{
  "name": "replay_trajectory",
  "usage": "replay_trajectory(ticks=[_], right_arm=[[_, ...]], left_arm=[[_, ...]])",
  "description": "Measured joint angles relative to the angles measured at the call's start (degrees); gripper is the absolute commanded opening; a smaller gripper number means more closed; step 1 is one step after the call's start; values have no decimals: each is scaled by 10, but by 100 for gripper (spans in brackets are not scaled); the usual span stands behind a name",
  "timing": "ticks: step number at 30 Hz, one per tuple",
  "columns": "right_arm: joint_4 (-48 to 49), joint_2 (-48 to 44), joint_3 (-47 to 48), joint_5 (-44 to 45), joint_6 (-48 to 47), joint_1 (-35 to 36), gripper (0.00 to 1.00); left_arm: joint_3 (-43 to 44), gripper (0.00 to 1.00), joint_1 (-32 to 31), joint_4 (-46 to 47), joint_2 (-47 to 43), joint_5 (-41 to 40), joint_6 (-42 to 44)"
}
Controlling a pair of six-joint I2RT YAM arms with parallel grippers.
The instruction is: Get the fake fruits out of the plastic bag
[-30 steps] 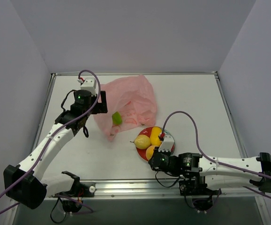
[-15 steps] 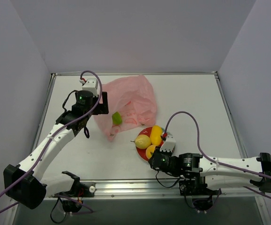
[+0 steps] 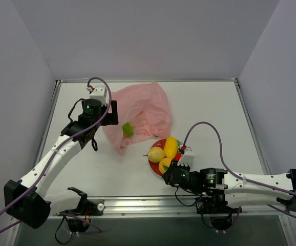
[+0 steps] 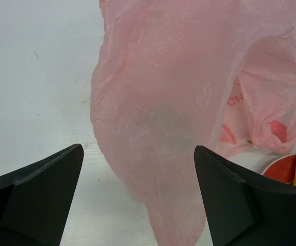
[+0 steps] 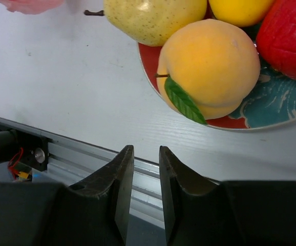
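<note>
The plastic bag (image 3: 140, 110) lies crumpled at the upper middle of the table (image 3: 209, 113) in the top view, a pink heap with faint red print. A green fruit (image 3: 127, 129) shows bright among its lower left folds; whether it is inside the film or resting at an opening cannot be told. Just below and right of the bag sits the plate (image 3: 156, 168), carrying four fruits close together: a yellowish pear (image 3: 156, 154) at the left, a lemon (image 3: 170, 147) at the top, a yellow-orange peach (image 3: 164, 165) at the near side and a red fruit (image 5: 286, 36) at the right of the right wrist view. The left gripper (image 4: 138, 154) stands at the bag's left edge with its fingers spread wide. The pink film fills the space ahead of them, and nothing is clamped. The right gripper (image 5: 143, 154) hangs low over bare table at the plate's near side, close to the metal rail (image 5: 86, 159). Its jaws are only a narrow slit apart and hold nothing, and the peach lies just beyond their tips, apart from them.
</note>
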Motion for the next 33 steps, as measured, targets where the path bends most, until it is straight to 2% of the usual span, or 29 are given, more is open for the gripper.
replay_trajectory(ticks=[3,7,9,10,16,20,24,33], right_arm=[[-5,-4,24,2,-15,6,26],[-9,15,90,26,-49,-7,45],[-6,46,135,33,-79,-38,50],[-4,67,159,35,-94,-58,56],[49,195,253,0,-228,-178,68],[85,294,315,-50,-330,-236,73],[105,381,368,-100,-411,-258,74],[152,544,464,-231,-505,-311,75]], left_arm=[[0,88,0,0,0,0,1],[0,88,-2,1,0,-11,1],[0,88,-3,2,0,-18,1],[0,88,-3,2,1,-21,1],[0,88,-6,0,18,-31,1],[0,88,-7,-3,17,-40,1],[0,88,-9,-4,13,-48,1],[0,88,-10,-6,-4,-74,2]])
